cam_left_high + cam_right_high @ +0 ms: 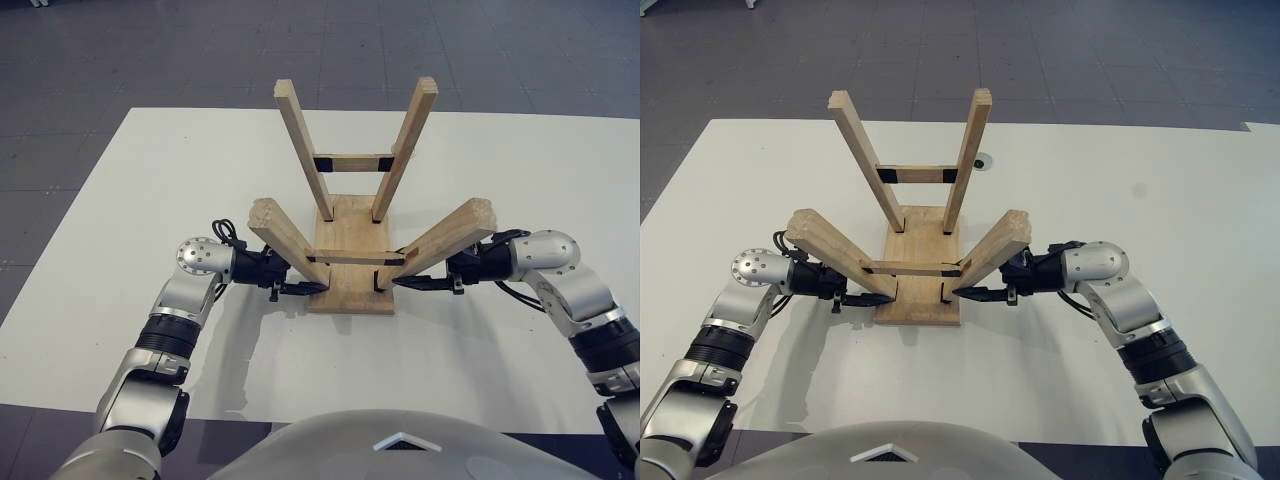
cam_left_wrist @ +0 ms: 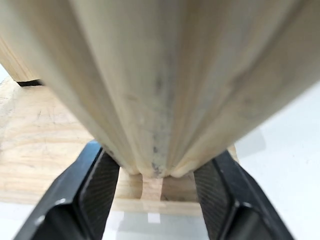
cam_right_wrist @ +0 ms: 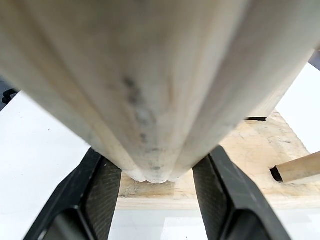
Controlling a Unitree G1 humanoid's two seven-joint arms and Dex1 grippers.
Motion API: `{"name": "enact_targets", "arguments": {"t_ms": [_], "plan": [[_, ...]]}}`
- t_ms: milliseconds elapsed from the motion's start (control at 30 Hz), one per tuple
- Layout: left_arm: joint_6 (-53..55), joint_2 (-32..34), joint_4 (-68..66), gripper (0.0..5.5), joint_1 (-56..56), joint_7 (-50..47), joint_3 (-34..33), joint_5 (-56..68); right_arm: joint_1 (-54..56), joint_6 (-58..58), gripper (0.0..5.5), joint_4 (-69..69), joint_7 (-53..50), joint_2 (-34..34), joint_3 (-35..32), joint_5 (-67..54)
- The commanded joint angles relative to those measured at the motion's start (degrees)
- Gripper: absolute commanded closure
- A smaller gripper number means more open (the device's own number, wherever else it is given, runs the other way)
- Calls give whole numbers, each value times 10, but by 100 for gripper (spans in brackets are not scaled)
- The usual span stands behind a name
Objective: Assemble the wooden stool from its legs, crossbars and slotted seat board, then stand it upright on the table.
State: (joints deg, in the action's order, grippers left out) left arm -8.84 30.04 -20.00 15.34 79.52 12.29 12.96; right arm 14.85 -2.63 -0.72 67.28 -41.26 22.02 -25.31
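- Left jaws are clamped low on the near left leg [image 1: 283, 238], and right jaws likewise on the near right leg [image 1: 447, 240]. Gripping close to the board probably helps steer the leg ends into their slots.
- A near crossbar [image 1: 355, 258] ties these splayed legs, so both sides need handling together.
- The seat board [image 1: 350, 292] lies flat mid-worktop [image 1: 520, 180], underside up, taking legs from above.
- The far legs [image 1: 305, 150] and far crossbar [image 1: 352, 163] already stand in it.
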Motion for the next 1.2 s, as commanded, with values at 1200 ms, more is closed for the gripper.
{"name": "enact_targets", "arguments": {"t_ms": [1200], "plan": [[459, 75, 189, 144, 472, -451, -342, 364, -96, -86, 346, -112, -97, -12, 109, 164]]}}
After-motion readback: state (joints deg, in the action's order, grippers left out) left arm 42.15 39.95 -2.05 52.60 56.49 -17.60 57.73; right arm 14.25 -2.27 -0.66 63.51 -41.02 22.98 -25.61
